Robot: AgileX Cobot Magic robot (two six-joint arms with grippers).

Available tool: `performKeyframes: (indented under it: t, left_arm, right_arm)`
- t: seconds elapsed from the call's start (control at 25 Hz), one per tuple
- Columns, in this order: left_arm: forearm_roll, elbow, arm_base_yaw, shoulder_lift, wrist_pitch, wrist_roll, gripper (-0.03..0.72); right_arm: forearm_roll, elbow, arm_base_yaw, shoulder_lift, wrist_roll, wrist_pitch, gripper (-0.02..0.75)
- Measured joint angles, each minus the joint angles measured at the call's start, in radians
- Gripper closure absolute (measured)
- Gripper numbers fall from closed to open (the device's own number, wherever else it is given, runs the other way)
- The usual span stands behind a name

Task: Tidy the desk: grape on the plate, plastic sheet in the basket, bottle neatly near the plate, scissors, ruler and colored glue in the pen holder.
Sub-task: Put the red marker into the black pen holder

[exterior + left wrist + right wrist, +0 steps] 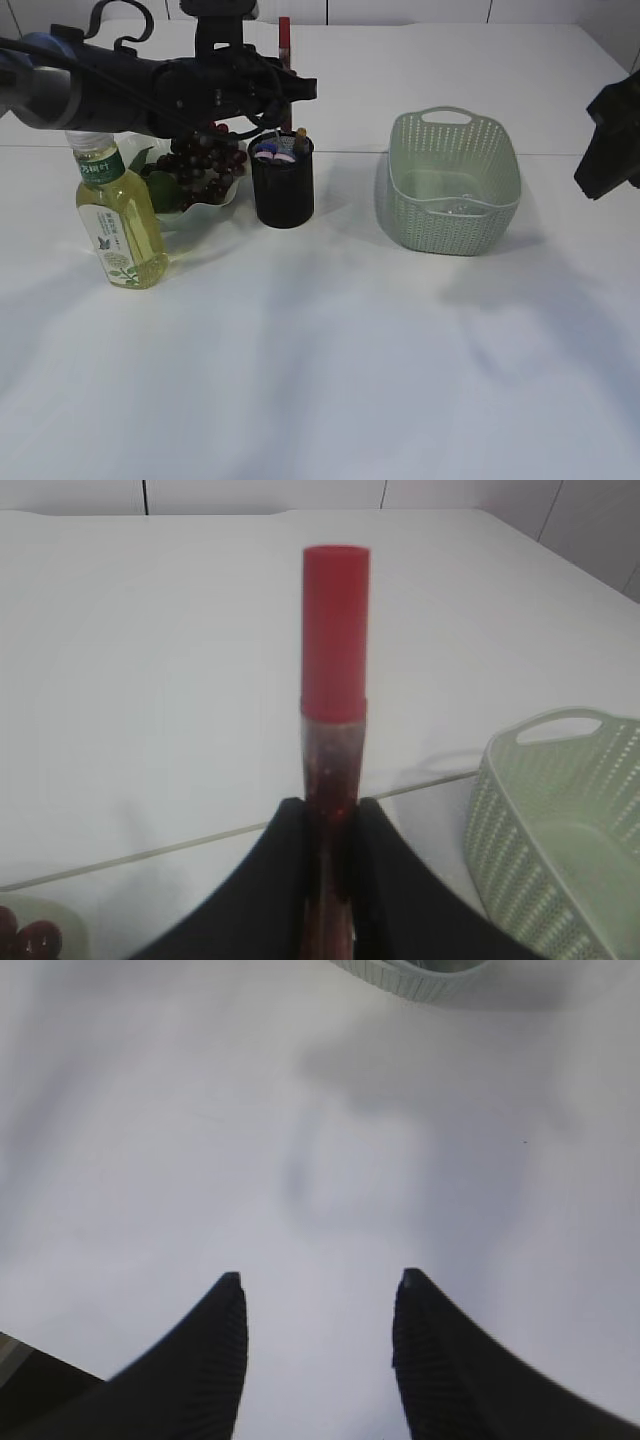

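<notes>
My left gripper (287, 90) (332, 806) is shut on the colored glue (285, 42) (335, 630), a red-capped tube held upright just above the black pen holder (281, 190). Blue and purple handles (272, 151) stick out of the holder; I cannot make out which are scissors or ruler. Dark grapes (205, 160) (30, 940) lie on the pale green plate (218, 204), left of the holder. The bottle (118, 215) of yellow drink stands upright in front of the plate. My right gripper (608, 140) (318, 1280) hangs open and empty over bare table.
A pale green basket (452, 180) (560, 820) stands right of the pen holder; something clear glints on its floor (460, 208). The white table (330, 360) stretches out in front of everything.
</notes>
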Motion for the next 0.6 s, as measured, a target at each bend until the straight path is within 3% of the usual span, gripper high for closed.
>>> performKeyframes:
  t: [0.6]
  left_arm:
    - [0.000, 0.000, 0.000, 0.000, 0.020, 0.000, 0.581]
  right_arm:
    - [0.002, 0.000, 0.000, 0.000, 0.000, 0.000, 0.356]
